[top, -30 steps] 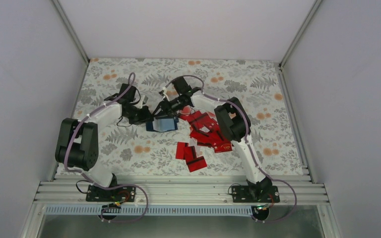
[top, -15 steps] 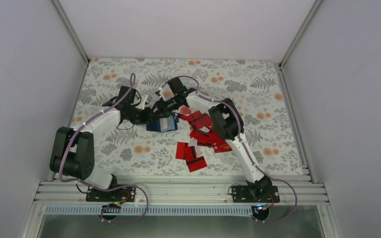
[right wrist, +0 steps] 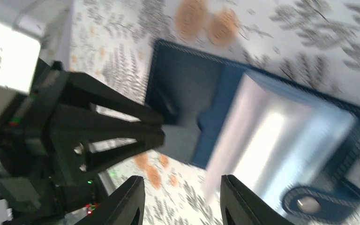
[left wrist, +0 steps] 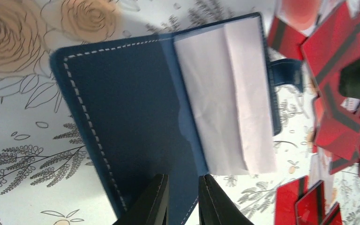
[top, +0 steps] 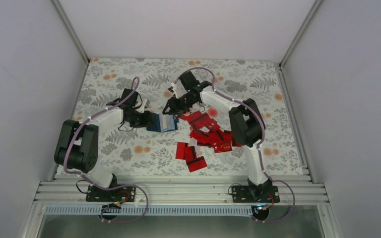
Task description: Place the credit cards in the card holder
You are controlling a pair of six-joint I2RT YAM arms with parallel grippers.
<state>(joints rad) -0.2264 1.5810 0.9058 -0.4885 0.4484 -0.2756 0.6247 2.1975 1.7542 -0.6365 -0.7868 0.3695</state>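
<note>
The navy card holder point(top: 161, 122) lies open on the flowered table, its white inner sleeves point(left wrist: 225, 93) showing. It also shows in the left wrist view point(left wrist: 136, 108) and the right wrist view point(right wrist: 187, 89). My left gripper point(top: 148, 119) is partly open at the holder's left cover edge point(left wrist: 183, 201); its fingers show there in the right wrist view point(right wrist: 159, 126). My right gripper point(top: 171, 108) hovers open and empty just behind the holder point(right wrist: 180, 201). Several red credit cards point(top: 206, 133) lie piled right of the holder, more point(top: 191, 156) nearer me; some show in the left wrist view point(left wrist: 342, 56).
The holder's strap with a snap point(right wrist: 309, 204) sticks out on its right side, toward the cards. A metal rail point(top: 178, 191) runs along the near edge and white walls point(top: 30, 74) close in the sides.
My right gripper has pulled back and to the right, off the holder. My left gripper stays at the holder's left edge, and its arm has shifted slightly.
</note>
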